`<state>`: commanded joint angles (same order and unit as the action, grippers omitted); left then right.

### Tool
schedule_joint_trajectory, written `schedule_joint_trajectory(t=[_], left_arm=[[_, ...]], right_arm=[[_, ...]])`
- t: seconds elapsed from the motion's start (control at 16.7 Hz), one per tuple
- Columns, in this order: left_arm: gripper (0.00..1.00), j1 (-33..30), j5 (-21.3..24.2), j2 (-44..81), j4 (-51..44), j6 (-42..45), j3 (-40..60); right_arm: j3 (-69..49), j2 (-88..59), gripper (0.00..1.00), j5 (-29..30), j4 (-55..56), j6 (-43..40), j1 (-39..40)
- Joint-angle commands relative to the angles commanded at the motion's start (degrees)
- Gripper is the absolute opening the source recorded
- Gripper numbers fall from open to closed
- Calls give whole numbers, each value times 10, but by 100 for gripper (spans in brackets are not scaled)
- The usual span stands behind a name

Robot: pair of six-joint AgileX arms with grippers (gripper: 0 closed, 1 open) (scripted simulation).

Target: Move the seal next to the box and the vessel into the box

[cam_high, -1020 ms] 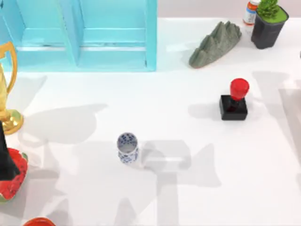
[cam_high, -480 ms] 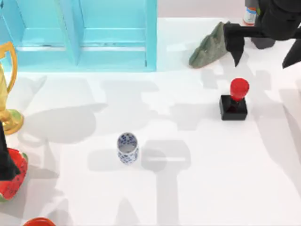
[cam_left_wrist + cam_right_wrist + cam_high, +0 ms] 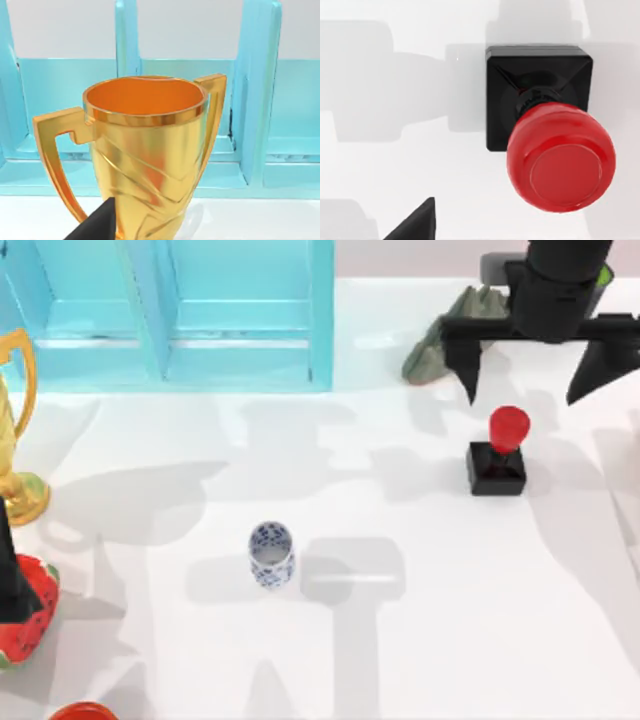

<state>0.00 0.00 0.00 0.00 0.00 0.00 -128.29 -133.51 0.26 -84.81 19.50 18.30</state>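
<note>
The right gripper [image 3: 528, 370] has swung in from the far right edge over the last second and now hangs just beyond the seal [image 3: 499, 454], its two fingers spread wide apart and pointing down, one to either side of the red knob's far edge. A second ago no arm showed over the table; half a second ago it sat further right. The right wrist view looks straight down on the seal [image 3: 545, 130], black base flat on the table [image 3: 420, 640] and knob upright, so the gripper is nearly lined up above it but not touching. The seal itself has not moved: it stands right of centre, well apart from the box [image 3: 170, 315] at the far left. The cup [image 3: 271, 553] also stays where it was, near the middle of the table, outside the box. The left gripper [image 3: 97, 225] is parked at the left by the trophy [image 3: 145, 150]; I cannot tell how its jaws stand. By my reading the seal is being approached first, with the descent and grasp to come.
</note>
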Motion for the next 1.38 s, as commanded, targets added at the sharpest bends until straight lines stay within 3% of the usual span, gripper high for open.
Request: schedule_joint_trajectory(t=[0.3, 0.66, 0.96, 1.38], left_arm=[[100, 0, 0, 0, 0, 0, 0], [100, 0, 0, 0, 0, 0, 0], [100, 0, 0, 0, 0, 0, 0], [100, 0, 0, 0, 0, 0, 0]], right_arm=[[24, 0, 100, 0, 23, -1, -1], [163, -2, 100, 0, 165, 1, 1], [178, -2, 100, 0, 180, 1, 1], [178, -2, 47, 0, 180, 1, 1]])
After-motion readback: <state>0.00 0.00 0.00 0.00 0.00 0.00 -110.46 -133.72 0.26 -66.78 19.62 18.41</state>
